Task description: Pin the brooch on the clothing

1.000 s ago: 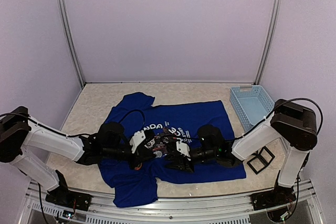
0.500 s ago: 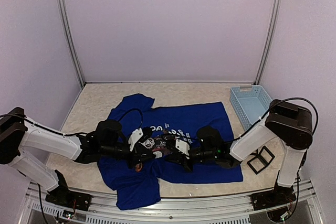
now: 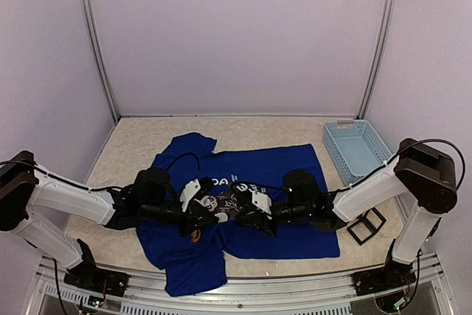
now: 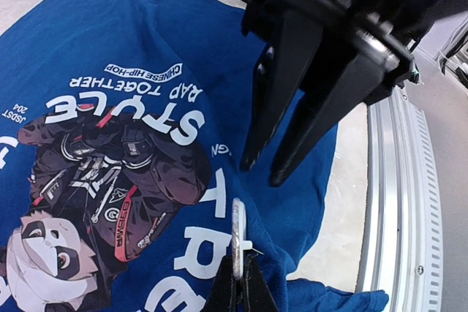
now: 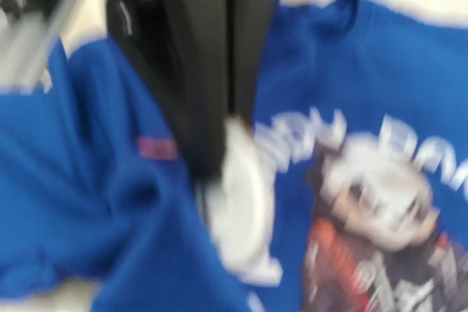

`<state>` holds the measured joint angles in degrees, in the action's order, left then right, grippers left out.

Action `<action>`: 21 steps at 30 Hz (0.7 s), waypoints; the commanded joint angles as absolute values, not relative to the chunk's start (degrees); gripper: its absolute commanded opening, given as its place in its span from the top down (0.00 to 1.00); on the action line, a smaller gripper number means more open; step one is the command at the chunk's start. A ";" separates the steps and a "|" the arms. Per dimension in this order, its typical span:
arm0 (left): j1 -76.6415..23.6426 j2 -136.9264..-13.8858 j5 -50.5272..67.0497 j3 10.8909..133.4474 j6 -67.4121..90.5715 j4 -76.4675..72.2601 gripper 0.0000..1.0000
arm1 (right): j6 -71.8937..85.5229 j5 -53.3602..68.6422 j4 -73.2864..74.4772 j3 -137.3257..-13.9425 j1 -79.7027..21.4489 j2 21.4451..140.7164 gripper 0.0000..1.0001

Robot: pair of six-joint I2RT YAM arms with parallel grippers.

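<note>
The left jaws are pinched tight on the brooch (image 4: 238,233), a thin pale piece seen edge-on, standing over the white lettering of the T-shirt (image 4: 110,34). The right jaws face them just beyond the brooch and stand narrowly apart with nothing between them. Their dark fingertips (image 4: 249,160) are close to the cloth, though whether they touch it cannot be told. The T-shirt lies spread in the middle of the beige speckled worktop (image 3: 243,127), in front of both arms, with its near left part bunched toward the metal rail (image 3: 295,285). A light-blue basket (image 3: 333,154) sits at the right, near the shirt's far corner, and a small black frame (image 3: 366,225) lies nearer the arms. Pale lilac walls close the space. Only the left wrist view shows the brooch and the panda print (image 4: 95,180) sharply. From above, the arms partly hide them. The right wrist view is smeared, giving blue cloth, print, dark fingers and the pale brooch.
</note>
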<state>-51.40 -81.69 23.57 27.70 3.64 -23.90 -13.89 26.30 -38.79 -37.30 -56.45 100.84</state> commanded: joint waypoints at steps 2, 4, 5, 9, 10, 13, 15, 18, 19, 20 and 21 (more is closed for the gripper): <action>-51.18 -80.99 23.74 29.62 4.02 -23.60 1.00 | -14.41 28.54 -42.29 -36.13 -55.99 97.46 0.74; -51.15 -81.01 23.54 29.53 4.04 -23.87 1.00 | -15.17 27.16 -41.60 -38.34 -56.05 100.10 0.65; -51.15 -80.99 23.52 29.49 4.04 -23.90 1.00 | -15.71 26.94 -40.38 -39.50 -56.04 101.54 0.63; -50.97 -80.58 23.91 29.45 4.44 -23.82 1.00 | -16.97 28.17 -38.61 -40.60 -56.07 104.41 0.61; -51.05 -80.45 24.07 29.51 4.47 -23.86 1.00 | -16.81 27.68 -38.94 -40.42 -56.02 104.64 0.64; -51.06 -80.62 25.94 29.73 4.78 -24.94 1.00 | -15.07 25.42 -38.86 -40.70 -55.80 105.82 0.83; -51.05 -81.28 26.55 30.51 4.79 -24.49 1.00 | -13.93 24.99 -38.75 -41.13 -55.63 106.70 0.94; -51.03 -82.16 26.94 31.64 4.48 -23.04 1.00 | -12.55 24.34 -37.72 -42.04 -55.54 107.84 1.00; -51.02 -82.13 27.10 31.79 4.76 -22.97 1.00 | -12.15 24.19 -37.22 -42.43 -55.47 108.12 1.00; -51.06 -82.10 27.24 31.93 5.03 -23.13 1.00 | -11.78 23.97 -36.88 -42.65 -55.38 108.50 1.00; -51.11 -82.16 27.56 32.01 5.09 -23.26 1.00 | -11.34 23.70 -36.65 -42.85 -55.25 108.75 1.00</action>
